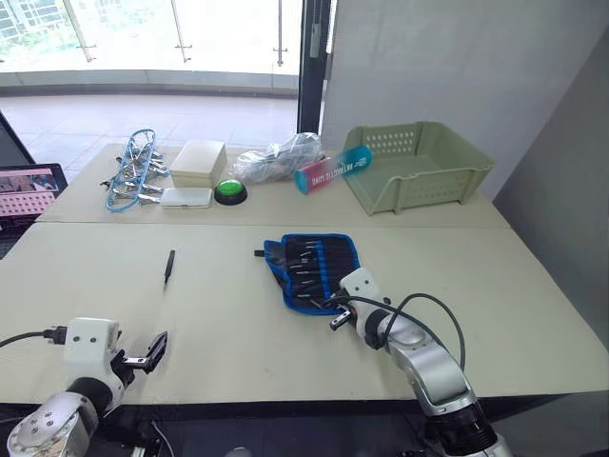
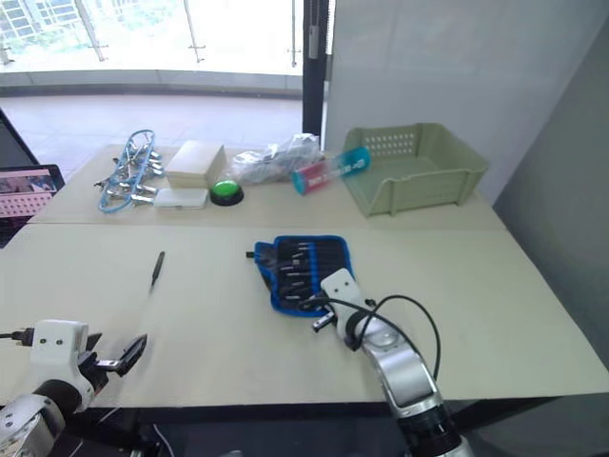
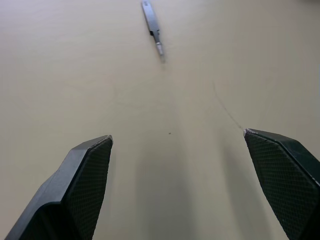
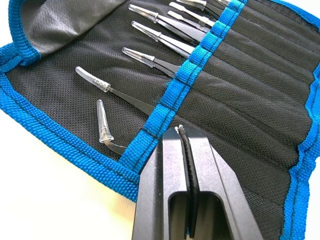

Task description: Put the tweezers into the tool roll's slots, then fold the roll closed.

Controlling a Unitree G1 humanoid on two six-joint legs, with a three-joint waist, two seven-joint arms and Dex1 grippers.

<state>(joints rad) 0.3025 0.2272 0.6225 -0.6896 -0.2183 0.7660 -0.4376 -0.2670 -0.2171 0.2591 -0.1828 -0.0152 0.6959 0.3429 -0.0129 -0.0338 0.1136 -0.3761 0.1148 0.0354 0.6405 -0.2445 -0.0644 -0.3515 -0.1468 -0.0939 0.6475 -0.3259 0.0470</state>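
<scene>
The tool roll (image 1: pixel 314 267) lies open at the table's middle, black with blue edging. Several tweezers (image 4: pixel 160 37) sit in its slots (image 4: pixel 235 75), clear-capped tips sticking out past the blue band. One loose black tweezers (image 1: pixel 168 265) (image 3: pixel 152 27) lies on the table to the roll's left, also seen ahead of my left gripper. My left gripper (image 1: pixel 152 352) hovers open near the front edge, short of that loose tweezers. My right gripper (image 4: pixel 181 131) is shut, its tips over the roll's near end at the blue band.
Along the back stand a green basket (image 1: pixel 419 167), a pink-and-teal tube (image 1: pixel 331 169), a plastic bag (image 1: pixel 281 157), a green button (image 1: pixel 229 191), a white box (image 1: pixel 198 162), a flat white case (image 1: pixel 186 197) and a blue-and-metal clips bundle (image 1: pixel 133 169). A screen (image 1: pixel 29 190) sits far left.
</scene>
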